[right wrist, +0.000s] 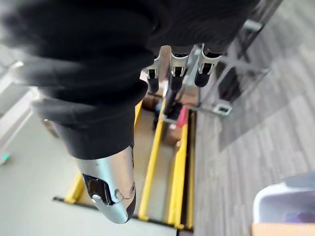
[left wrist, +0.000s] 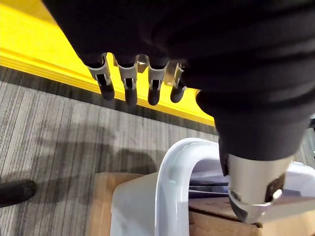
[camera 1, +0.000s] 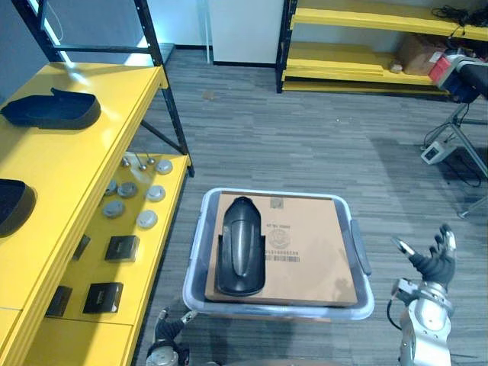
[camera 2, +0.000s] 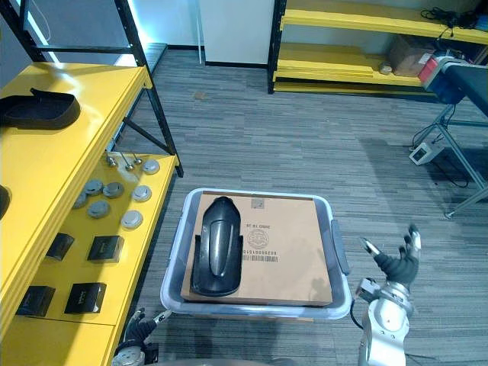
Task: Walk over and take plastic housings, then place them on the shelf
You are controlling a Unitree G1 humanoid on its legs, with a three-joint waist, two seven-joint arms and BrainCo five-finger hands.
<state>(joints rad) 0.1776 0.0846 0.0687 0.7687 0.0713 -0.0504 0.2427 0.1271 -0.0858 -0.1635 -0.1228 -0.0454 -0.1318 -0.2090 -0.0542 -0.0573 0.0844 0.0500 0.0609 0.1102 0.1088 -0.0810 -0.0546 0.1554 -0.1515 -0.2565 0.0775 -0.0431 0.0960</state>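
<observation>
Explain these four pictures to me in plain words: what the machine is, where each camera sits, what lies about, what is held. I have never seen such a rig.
It is a two-legged humanoid robot with two arms and hands. The two wide pictures come from cameras in its head, looking down; the two close ones from a camera on each wrist, looking along that hand. Before it stands a grey bin with a cardboard sheet on top, and one black plastic housing lies on the sheet. On its left is a yellow shelf: two more housings on the upper level, metal discs and black boxes lower down. The left hand is by the bin's near corner, the right hand raised beside the bin; both are open and hold nothing.
</observation>
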